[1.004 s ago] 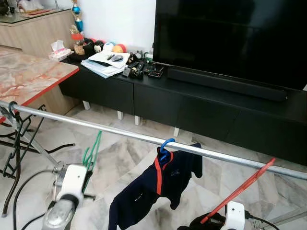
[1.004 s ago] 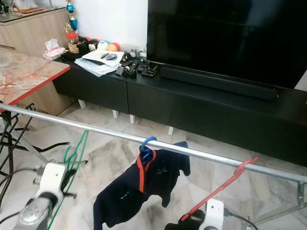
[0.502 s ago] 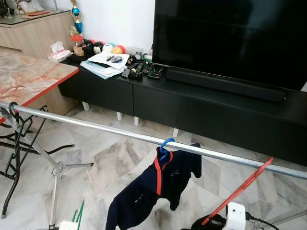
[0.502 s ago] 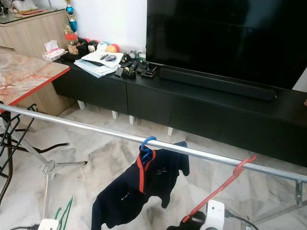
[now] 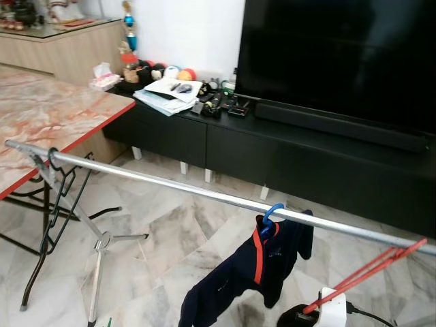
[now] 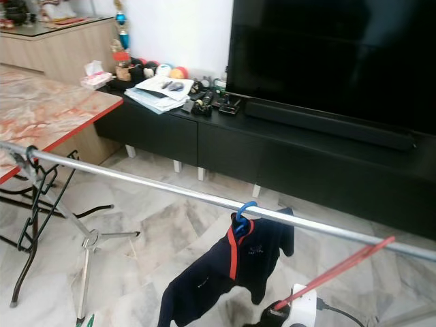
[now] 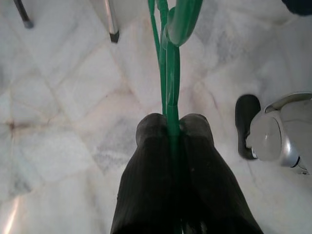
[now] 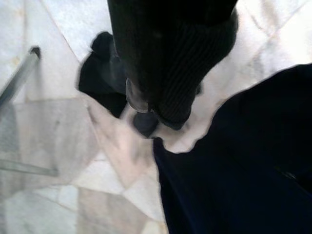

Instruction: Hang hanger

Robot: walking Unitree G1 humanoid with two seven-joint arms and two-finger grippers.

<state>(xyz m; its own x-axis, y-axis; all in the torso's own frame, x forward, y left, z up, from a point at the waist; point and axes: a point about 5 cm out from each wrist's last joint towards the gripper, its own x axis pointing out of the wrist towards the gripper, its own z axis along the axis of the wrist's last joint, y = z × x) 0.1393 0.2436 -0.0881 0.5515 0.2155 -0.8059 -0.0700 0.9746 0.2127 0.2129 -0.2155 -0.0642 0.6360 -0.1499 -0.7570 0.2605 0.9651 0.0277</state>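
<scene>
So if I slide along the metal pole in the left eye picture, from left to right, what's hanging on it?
Black hanger near the pole's left end → blue hanger carrying a dark shirt → red hanger at the right end.

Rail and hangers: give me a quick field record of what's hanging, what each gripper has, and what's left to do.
rail: metal rail runs across the view, robot's left to right
blue hanger: hooked on rail, carrying navy shirt
red hanger: hook at the rail's right end, lower end down at right arm
green hanger: clamped in left gripper, low over marble floor
right gripper: fingers together; whether they grip anything is unclear
remaining: green hanger not yet on rail
</scene>
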